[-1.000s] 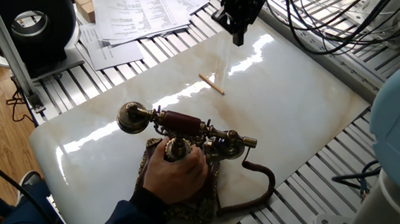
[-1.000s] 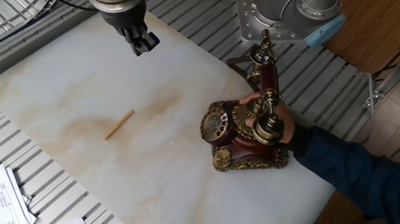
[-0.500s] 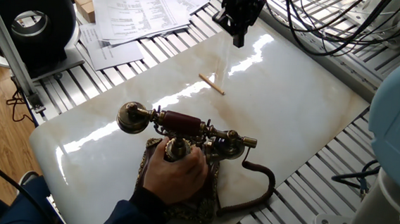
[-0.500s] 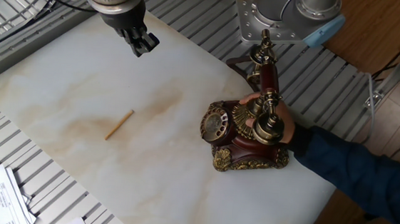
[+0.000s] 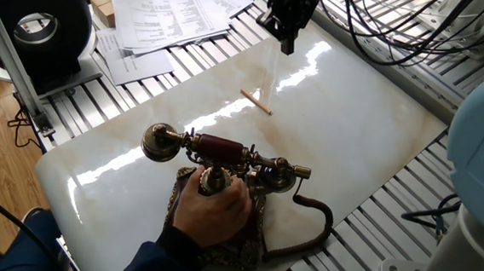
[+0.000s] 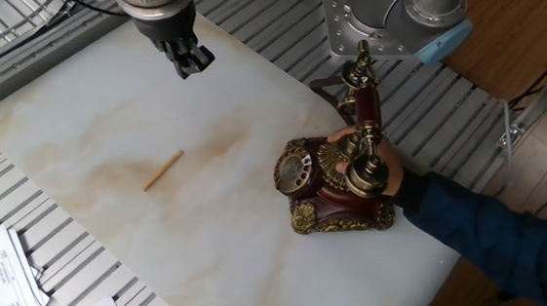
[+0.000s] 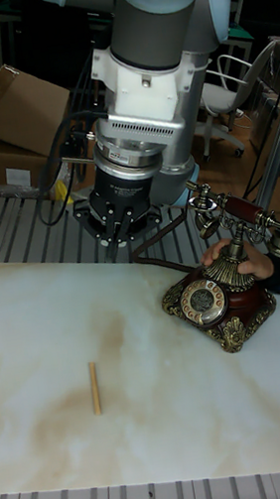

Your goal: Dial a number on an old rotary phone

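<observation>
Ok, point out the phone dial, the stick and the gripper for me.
phone dial (image 6: 295,169): the other fixed view, centre of the round dial face.
stick (image 6: 164,170): the other fixed view, middle of its length.
gripper (image 6: 192,62): the other fixed view, between the dark fingertips.

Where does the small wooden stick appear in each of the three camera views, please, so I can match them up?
One fixed view: the wooden stick lies upper centre on the marble top, beyond the rotary phone.
The other fixed view: the stick lies left of centre, left of the phone.
Tall fixed view: the stick lies lower left, left of the phone.
Shared landmark: the phone, steadied by a person's hand.
</observation>
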You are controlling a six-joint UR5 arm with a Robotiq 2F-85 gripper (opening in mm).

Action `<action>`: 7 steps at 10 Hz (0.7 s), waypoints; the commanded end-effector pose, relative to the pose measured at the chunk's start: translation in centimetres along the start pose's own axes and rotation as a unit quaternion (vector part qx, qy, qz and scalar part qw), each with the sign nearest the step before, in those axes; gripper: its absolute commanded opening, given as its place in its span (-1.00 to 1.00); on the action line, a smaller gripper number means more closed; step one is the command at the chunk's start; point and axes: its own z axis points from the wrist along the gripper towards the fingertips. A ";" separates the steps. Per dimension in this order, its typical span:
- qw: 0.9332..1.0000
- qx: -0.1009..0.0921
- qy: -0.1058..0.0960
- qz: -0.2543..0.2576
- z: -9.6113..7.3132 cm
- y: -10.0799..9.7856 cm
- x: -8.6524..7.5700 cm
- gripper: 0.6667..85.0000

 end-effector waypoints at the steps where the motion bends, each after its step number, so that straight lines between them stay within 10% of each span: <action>1: 1.000 -0.003 -0.019 -0.003 -0.2 0.2 -1.0 -0.98; 6: 0.997 0.028 -0.064 -0.015 -0.4 -1.4 -3.3 -0.98; 7: 0.998 -0.001 -0.055 -0.028 -0.3 0.1 -2.9 -0.98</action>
